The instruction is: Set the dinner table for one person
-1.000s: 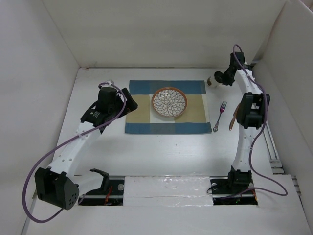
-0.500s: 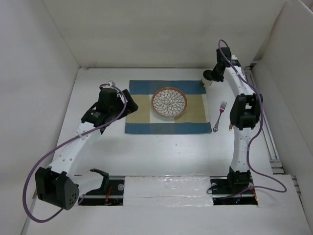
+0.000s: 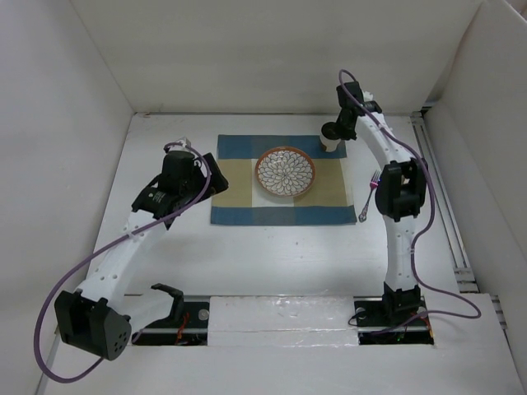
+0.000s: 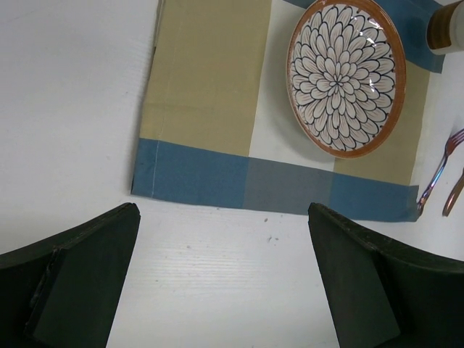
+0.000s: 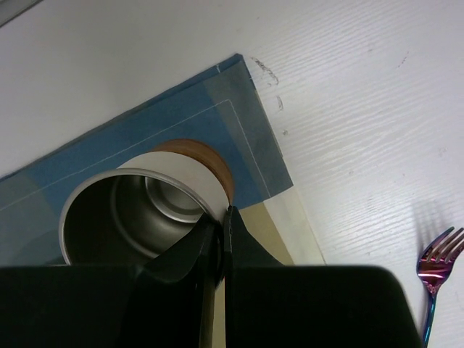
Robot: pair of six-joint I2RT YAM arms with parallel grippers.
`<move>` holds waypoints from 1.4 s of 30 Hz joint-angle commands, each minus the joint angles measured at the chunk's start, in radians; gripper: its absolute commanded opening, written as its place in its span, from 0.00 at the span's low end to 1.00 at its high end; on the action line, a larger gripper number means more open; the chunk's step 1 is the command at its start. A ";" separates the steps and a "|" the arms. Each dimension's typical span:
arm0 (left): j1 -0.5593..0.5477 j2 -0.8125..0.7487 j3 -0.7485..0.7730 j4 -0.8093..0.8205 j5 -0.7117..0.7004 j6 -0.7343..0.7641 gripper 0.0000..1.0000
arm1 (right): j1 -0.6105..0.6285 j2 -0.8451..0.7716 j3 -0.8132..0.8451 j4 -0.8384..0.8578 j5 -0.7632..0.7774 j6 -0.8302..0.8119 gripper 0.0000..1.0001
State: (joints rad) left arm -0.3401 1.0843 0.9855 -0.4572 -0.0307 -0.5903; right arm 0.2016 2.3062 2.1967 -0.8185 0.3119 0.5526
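Note:
My right gripper (image 3: 336, 132) (image 5: 222, 226) is shut on the rim of a white cup (image 3: 329, 138) (image 5: 138, 210) with a brown base and a steel inside, held over the far right corner of the blue-and-tan placemat (image 3: 284, 179) (image 5: 246, 138). A flower-patterned plate (image 3: 285, 172) (image 4: 346, 77) with an orange rim sits on the placemat. A purple fork (image 3: 370, 197) (image 4: 437, 174) (image 5: 433, 290) lies on the white dinner table (image 3: 272, 255) right of the placemat. My left gripper (image 3: 212, 174) (image 4: 225, 290) is open and empty over the table by the placemat's left side.
White walls (image 3: 272, 58) enclose the table on three sides. A brownish utensil (image 4: 454, 194) lies beside the fork, mostly hidden under my right arm in the top view. A rail (image 3: 449, 239) runs along the right edge.
My right gripper has carried the cup leftward from the table's far right to over the placemat's far right corner. My left arm has shifted only slightly.

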 commanded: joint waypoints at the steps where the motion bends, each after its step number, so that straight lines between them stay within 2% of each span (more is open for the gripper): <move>1: 0.000 -0.032 0.004 -0.009 -0.014 0.026 1.00 | -0.005 0.007 0.063 -0.001 0.038 -0.002 0.00; 11: 0.000 -0.041 -0.005 -0.009 -0.014 0.026 1.00 | -0.025 0.045 0.051 0.039 -0.051 0.007 0.00; 15: 0.000 -0.050 -0.005 -0.009 -0.014 0.026 1.00 | -0.025 0.056 0.051 0.039 -0.072 0.007 0.16; 16: 0.000 -0.050 -0.005 -0.009 -0.014 0.026 1.00 | -0.025 0.056 0.051 0.039 -0.073 0.007 0.36; 18: 0.000 -0.050 -0.015 -0.009 -0.014 0.026 1.00 | -0.025 0.029 0.028 0.064 -0.073 0.007 0.50; 19: 0.000 -0.060 -0.015 -0.009 -0.023 0.026 1.00 | -0.025 0.013 0.014 0.073 -0.073 0.007 0.68; 20: 0.000 -0.060 -0.015 -0.009 -0.023 0.026 1.00 | -0.025 -0.026 -0.015 0.084 -0.073 0.007 0.79; 21: 0.000 -0.069 -0.015 -0.009 -0.023 0.026 1.00 | -0.025 -0.049 -0.028 0.094 -0.073 0.007 0.95; 22: 0.000 -0.069 -0.005 -0.021 -0.035 0.026 1.00 | -0.025 -0.094 -0.038 0.108 -0.063 0.007 1.00; 26: 0.000 -0.078 0.018 -0.066 -0.086 0.052 1.00 | -0.036 -0.183 -0.054 0.087 -0.028 -0.003 1.00; 29: 0.000 -0.101 0.028 -0.090 -0.132 0.113 1.00 | -0.060 -0.295 -0.159 0.065 -0.019 -0.029 1.00; 32: 0.000 -0.112 0.019 -0.100 -0.175 0.113 1.00 | -0.116 -0.437 -0.400 0.108 -0.008 -0.029 1.00; 35: 0.000 -0.123 0.005 -0.068 -0.135 0.113 1.00 | -0.204 -0.580 -0.668 0.169 -0.164 -0.052 1.00; 37: 0.000 -0.133 0.005 -0.067 -0.126 0.122 1.00 | -0.261 -0.678 -0.838 0.194 -0.177 -0.042 1.00; 42: 0.000 -0.133 -0.013 -0.044 -0.080 0.144 1.00 | -0.355 -0.786 -1.055 0.239 -0.175 -0.029 1.00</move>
State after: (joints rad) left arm -0.3401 0.9691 0.9768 -0.5308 -0.1329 -0.4751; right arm -0.1364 1.5654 1.1988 -0.6380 0.1711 0.5213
